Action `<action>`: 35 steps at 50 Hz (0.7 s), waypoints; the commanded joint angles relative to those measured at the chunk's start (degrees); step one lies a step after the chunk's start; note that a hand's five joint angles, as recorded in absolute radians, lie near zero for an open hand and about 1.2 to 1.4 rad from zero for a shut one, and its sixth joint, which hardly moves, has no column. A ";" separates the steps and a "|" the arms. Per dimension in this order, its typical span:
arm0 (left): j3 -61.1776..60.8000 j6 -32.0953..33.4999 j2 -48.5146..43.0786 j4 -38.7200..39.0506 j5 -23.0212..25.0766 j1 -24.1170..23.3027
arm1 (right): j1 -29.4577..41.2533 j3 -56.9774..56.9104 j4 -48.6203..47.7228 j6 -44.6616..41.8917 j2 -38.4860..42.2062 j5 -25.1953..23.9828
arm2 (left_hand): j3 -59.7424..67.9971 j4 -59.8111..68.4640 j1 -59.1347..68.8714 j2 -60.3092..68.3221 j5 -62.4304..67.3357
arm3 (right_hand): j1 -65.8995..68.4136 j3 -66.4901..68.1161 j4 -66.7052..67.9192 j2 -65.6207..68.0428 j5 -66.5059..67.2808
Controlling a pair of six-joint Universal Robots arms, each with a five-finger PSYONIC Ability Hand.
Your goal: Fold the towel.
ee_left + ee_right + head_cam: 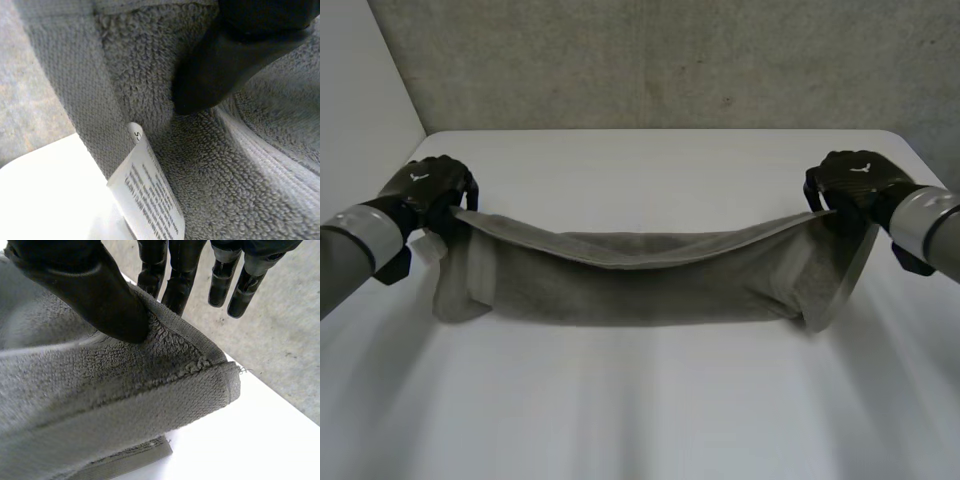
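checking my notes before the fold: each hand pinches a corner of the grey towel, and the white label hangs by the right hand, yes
No: the white label hangs by the left hand, as the left wrist view shows. The rest holds: it and the right hand each pinch a corner of the grey towel.

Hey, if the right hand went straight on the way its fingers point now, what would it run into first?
Probably nothing close: the right hand, pinching the towel by a corner, points past the table edge toward the grey concrete surface beyond. Depth there is unclear.
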 commanded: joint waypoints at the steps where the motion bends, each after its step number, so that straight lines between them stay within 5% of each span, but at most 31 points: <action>1: 7.75 0.06 -8.15 -1.08 -1.73 -0.80 | 0.78 -3.59 -3.39 -0.13 6.22 1.21 | -2.93 -3.36 6.69 3.44 3.77 | 4.49 -2.45 -4.37 4.77 3.55; 16: 14.17 0.24 -15.64 -0.64 -3.13 -1.86 | 0.95 -9.30 -9.19 -0.92 15.17 2.80 | -2.93 -3.36 6.69 3.44 3.77 | 4.49 -2.45 -4.37 4.77 3.55; 35: 15.05 9.38 -20.29 1.21 -6.74 -3.26 | 0.95 -10.27 -14.47 -4.96 19.49 2.88 | -2.93 -3.36 6.69 3.44 3.77 | 4.49 -2.45 -4.37 4.77 3.55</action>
